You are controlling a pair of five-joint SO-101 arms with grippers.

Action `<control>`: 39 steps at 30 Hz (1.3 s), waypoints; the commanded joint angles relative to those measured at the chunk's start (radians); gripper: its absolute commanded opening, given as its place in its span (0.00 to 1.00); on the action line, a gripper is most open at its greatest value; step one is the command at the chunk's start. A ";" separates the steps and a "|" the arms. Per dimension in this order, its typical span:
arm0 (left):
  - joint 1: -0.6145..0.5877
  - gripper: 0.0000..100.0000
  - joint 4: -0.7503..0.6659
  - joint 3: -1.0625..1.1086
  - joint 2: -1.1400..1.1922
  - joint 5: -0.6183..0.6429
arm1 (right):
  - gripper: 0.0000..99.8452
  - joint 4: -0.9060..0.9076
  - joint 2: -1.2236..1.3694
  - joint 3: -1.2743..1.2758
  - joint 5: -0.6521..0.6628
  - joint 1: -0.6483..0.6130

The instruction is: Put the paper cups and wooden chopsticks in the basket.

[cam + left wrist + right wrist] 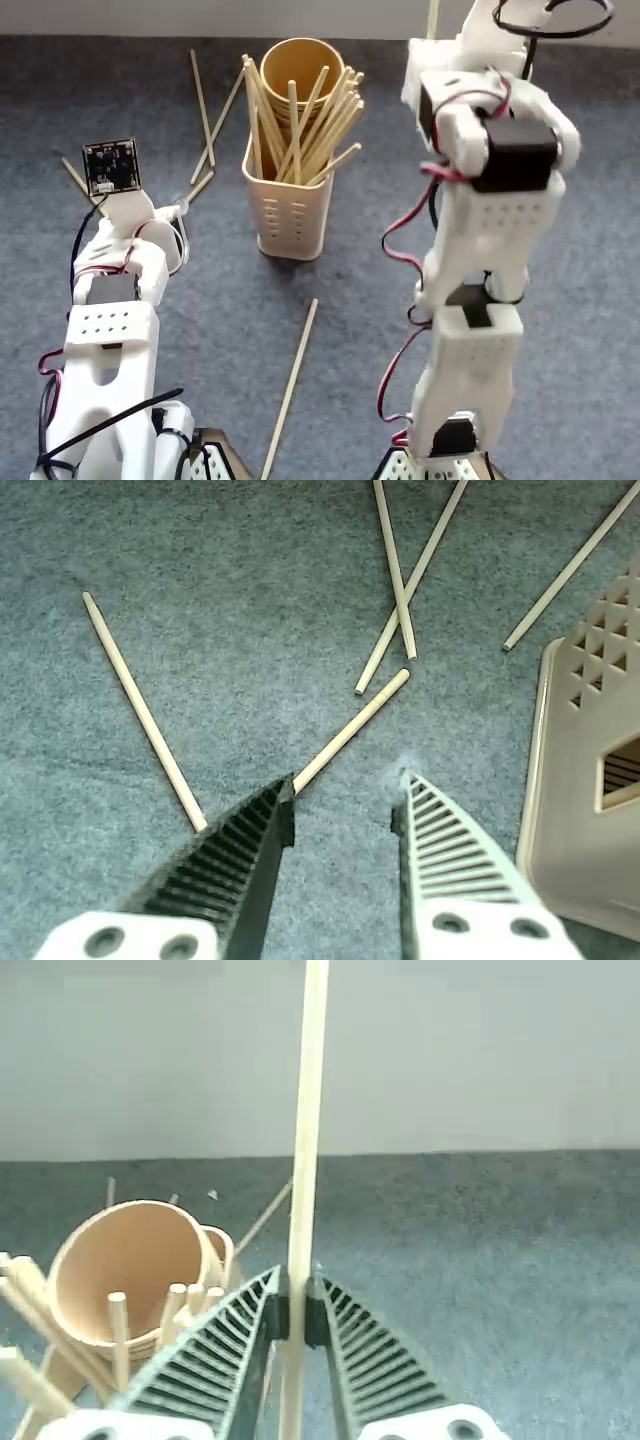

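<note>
right gripper [297, 1305] has fingers [370, 1360] pinched on a chopstick [310, 1110] upright near the basket [290, 215], probably to drop in, while left gripper [345, 800] hangs fingers wide over a loose chopstick [350, 730] on the desk [200, 540].

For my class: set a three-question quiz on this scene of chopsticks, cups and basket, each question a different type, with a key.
1. True or false: the right gripper is shut on a chopstick.
2. Where are the paper cups? A on a plate; B in the basket; C on a shelf.
3. Fill in: the left gripper hangs ____ over a loose chopstick.
Key: 1 true; 2 B; 3 open.
</note>
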 commanded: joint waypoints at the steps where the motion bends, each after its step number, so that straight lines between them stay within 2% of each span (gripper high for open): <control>1: 0.012 0.19 -0.017 -0.005 -0.028 0.000 | 0.01 0.022 -0.196 -0.143 -0.012 -0.033; 8: 0.013 0.19 -0.017 -0.005 -0.028 0.000 | 0.01 0.025 -0.414 -0.142 -0.029 -0.113; 13: 0.013 0.19 -0.017 -0.005 -0.028 0.000 | 0.00 0.027 -0.467 -0.084 -0.023 -0.108; 15: 0.015 0.19 -0.017 -0.004 -0.028 0.000 | 0.00 0.027 -0.516 0.111 0.002 -0.087; 18: 0.015 0.19 -0.017 -0.004 -0.028 0.000 | 0.00 0.022 -0.687 0.573 0.029 -0.088; 22: 0.018 0.19 -0.017 -0.004 -0.028 0.000 | 0.00 -0.050 -0.984 1.049 0.078 -0.165; 25: 0.030 0.19 -0.017 -0.002 -0.028 0.000 | 0.00 -0.229 -1.245 1.380 0.077 -0.176; 27: 0.035 0.19 -0.017 0.002 -0.028 0.000 | 0.00 -0.426 -1.426 1.670 0.077 -0.191; 32: 0.035 0.19 -0.017 0.004 -0.028 0.000 | 0.00 -1.075 -1.794 2.419 0.080 -0.252; 36: 0.035 0.19 -0.017 0.004 -0.028 0.000 | 0.00 -1.438 -1.713 2.623 0.080 -0.283; 39: 0.035 0.19 -0.017 0.004 -0.028 0.000 | 0.00 -1.564 -1.583 2.594 0.081 -0.344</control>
